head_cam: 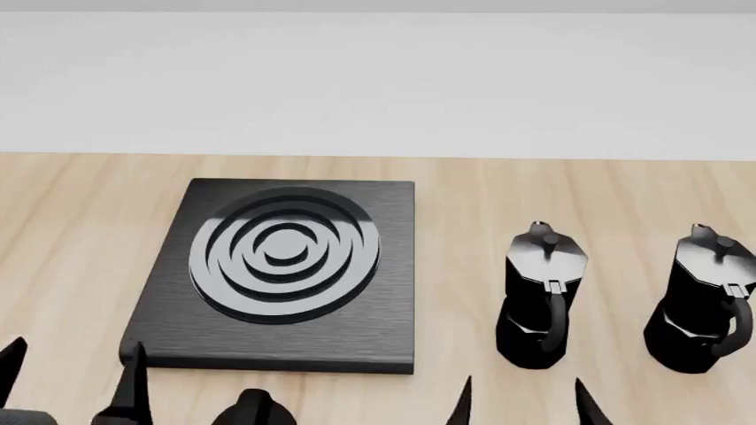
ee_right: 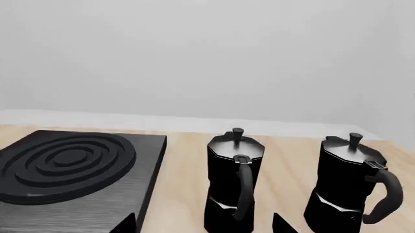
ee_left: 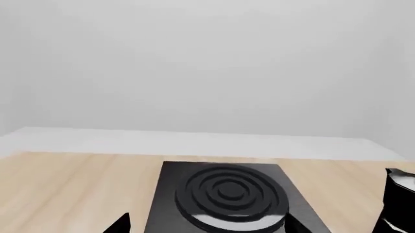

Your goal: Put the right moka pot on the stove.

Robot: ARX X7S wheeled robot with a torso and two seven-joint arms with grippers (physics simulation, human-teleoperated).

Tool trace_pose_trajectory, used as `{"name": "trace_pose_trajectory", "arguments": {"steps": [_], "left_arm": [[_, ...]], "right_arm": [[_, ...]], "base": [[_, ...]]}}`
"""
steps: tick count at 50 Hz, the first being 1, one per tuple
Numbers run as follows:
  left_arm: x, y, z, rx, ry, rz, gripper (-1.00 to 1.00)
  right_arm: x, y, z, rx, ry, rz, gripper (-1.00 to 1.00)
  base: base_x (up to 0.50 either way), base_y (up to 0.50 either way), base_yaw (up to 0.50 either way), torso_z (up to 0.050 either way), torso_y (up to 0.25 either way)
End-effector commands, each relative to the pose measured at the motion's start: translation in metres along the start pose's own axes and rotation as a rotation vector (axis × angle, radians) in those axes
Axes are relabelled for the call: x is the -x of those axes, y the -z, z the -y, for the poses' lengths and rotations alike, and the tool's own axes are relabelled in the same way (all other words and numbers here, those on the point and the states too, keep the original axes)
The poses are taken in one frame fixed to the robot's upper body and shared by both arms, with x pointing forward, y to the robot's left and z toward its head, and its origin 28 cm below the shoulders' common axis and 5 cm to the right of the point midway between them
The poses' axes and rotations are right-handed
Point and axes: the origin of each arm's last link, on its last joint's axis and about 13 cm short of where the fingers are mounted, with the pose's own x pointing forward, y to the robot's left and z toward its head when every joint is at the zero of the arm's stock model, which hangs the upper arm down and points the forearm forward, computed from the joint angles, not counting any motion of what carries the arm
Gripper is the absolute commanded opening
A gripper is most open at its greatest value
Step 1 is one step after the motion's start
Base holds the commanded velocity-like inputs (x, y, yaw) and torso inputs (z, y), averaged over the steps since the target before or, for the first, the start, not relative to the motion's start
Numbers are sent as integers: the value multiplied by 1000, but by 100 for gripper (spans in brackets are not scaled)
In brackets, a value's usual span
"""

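Note:
The stove is a flat black slab with a ringed burner, lying left of centre on the wooden table. Two glossy black moka pots stand upright to its right. The right moka pot is nearest the table's right side, with its handle to the right. It also shows in the right wrist view, the right moka pot. My right gripper is open, just short of the other pot, touching nothing. My left gripper is open at the stove's near left corner, with the stove ahead of it.
A small round black knob sits at the near edge below the stove. The wooden table ends at a white ledge and wall behind. A gap of bare wood separates the two pots, and another lies between the stove and the left pot.

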Motion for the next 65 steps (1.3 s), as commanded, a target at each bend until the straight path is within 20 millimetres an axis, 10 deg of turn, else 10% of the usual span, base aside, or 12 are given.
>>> {"name": "trace_pose_trajectory", "arguments": {"steps": [1,10,65], "left_arm": [[8,-45,2,-29,31,63,100],[12,-70,4,-29,49,107,100],[14,-69,3,-30,34,141,100]], "right_arm": [[3,-29,4,19,-5,33,100],[5,-36,5,11,-3,35,100],[3,-41,7,26,9,39,100]], "base": [[0,0,0,0,0],[0,0,0,0,0],[0,0,0,0,-38]]}}
